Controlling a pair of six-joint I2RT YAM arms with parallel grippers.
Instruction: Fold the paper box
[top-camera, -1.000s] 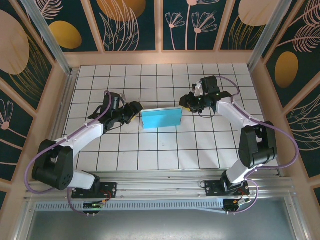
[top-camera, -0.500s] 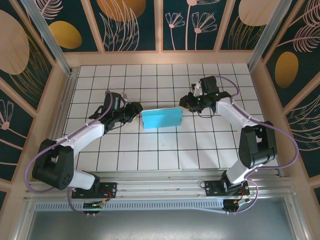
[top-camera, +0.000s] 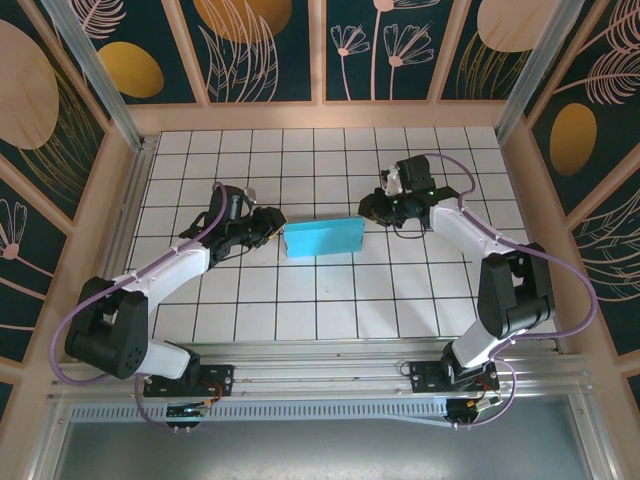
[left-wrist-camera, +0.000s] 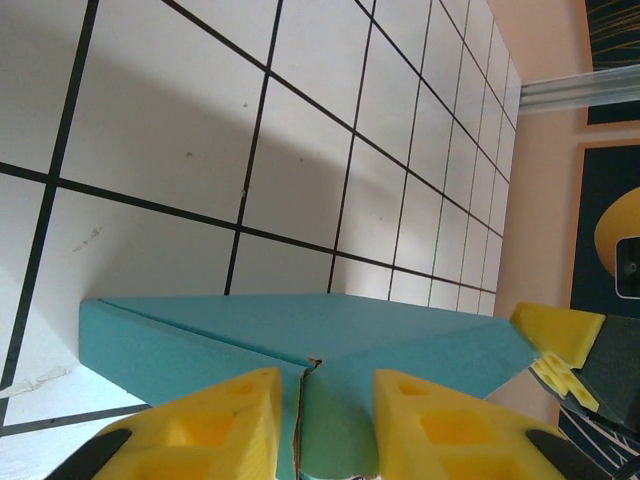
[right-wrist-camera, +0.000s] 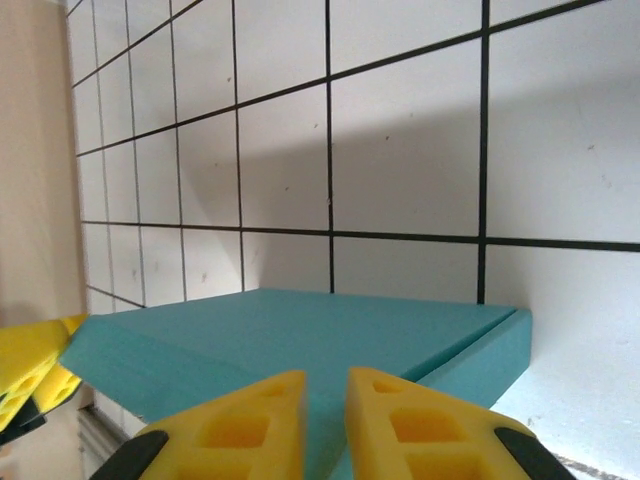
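On tiled table (top-camera: 300, 290), teal paper box (top-camera: 322, 238)

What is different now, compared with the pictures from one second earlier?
Both pincers narrowed on the ends of the teal box: the left pincer crept toward it and now straddles its end flap, the right pincer pinches the opposite edge. The box lies where it was on the table.

This is a robot test cell in a lab. Two arms, left (top-camera: 170, 265) and right (top-camera: 470, 235), are bolted to an aluminium rail (top-camera: 320, 375) at 6 o'clock of a white desk (top-camera: 300, 300) ruled in black squares. Dark panels printed with leaves (top-camera: 270, 45) wall it in, with metal posts at 11 (top-camera: 95, 70) and 1 o'clock (top-camera: 535, 65).
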